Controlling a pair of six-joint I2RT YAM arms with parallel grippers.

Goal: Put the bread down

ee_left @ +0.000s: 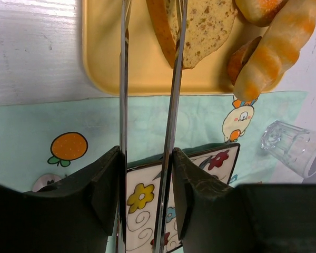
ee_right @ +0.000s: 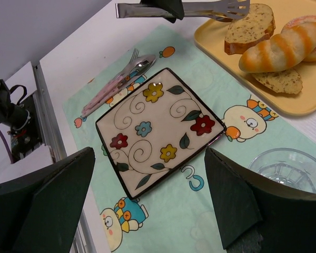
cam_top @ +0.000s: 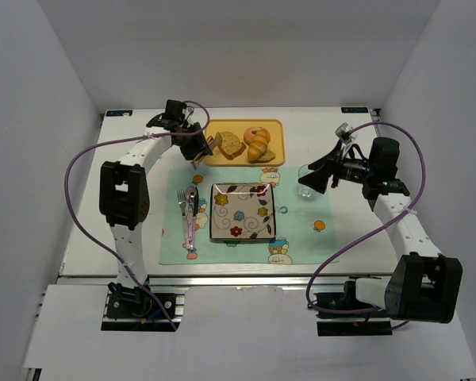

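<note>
The bread [cam_top: 228, 144], a tan speckled slice with a brown crust, lies on the yellow tray [cam_top: 214, 127] at the back. It also shows in the left wrist view [ee_left: 205, 26] and the right wrist view [ee_right: 250, 29]. My left gripper [cam_top: 192, 143] [ee_left: 146, 158] is shut on metal tongs [ee_left: 124, 79] [ee_right: 184, 9]. The tong arms straddle the slice's left crust edge, and I cannot tell whether they pinch it. My right gripper [cam_top: 313, 178] [ee_right: 150, 153] is open and empty above the mat, right of the flowered plate [cam_top: 243, 211] [ee_right: 147, 110].
A striped croissant [cam_top: 258, 141] [ee_left: 274, 52] [ee_right: 279, 47] and a small bread chunk [ee_right: 279, 81] share the tray. A clear glass [cam_top: 306, 181] [ee_left: 289, 147] [ee_right: 289, 168] stands right of the plate. Cutlery [cam_top: 189, 214] [ee_right: 116, 81] lies left of it on the green mat.
</note>
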